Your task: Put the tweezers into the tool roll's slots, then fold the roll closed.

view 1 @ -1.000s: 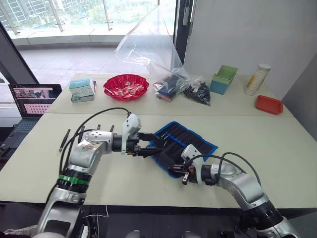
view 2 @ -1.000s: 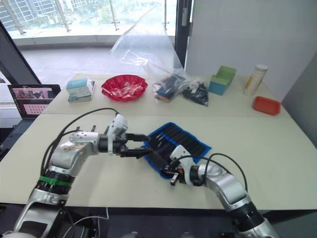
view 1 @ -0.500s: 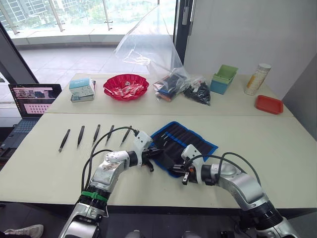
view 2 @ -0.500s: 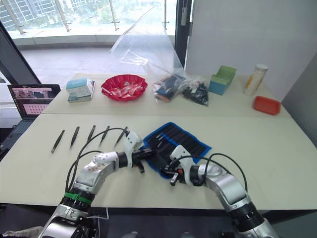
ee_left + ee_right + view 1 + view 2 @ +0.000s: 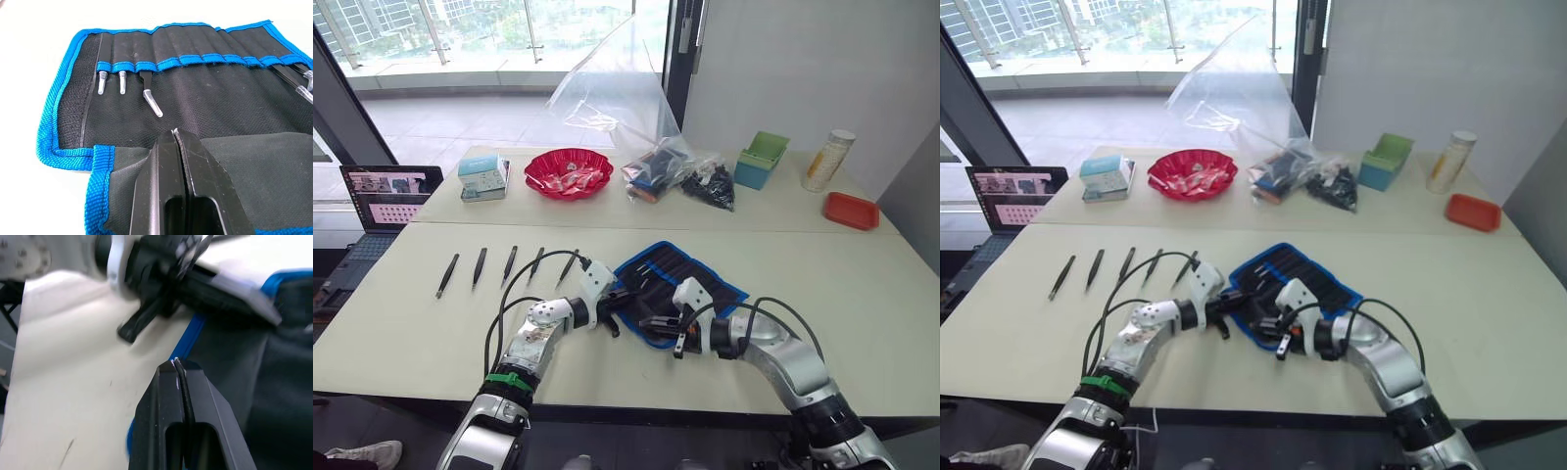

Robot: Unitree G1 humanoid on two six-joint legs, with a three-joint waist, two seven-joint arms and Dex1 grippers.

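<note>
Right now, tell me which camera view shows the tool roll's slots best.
The left wrist view: the tool roll lies open there, its slots under the blue band plain, with capped tips sticking out. Both eye views show the whole roll from above, slots as thin lines. The right wrist view catches a dark corner and blue edging.

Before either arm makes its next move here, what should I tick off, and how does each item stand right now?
1. Five tweezers in the slots: not ok, they lie in a row on the table.
2. Tool roll open: ok, slots face up.
3. Some slots free: ok, per the left wrist view.
4. Left claw free to pick: cannot tell, shut at the roll's edge.
5. Right claw free: cannot tell, shut at the near edge.
</note>
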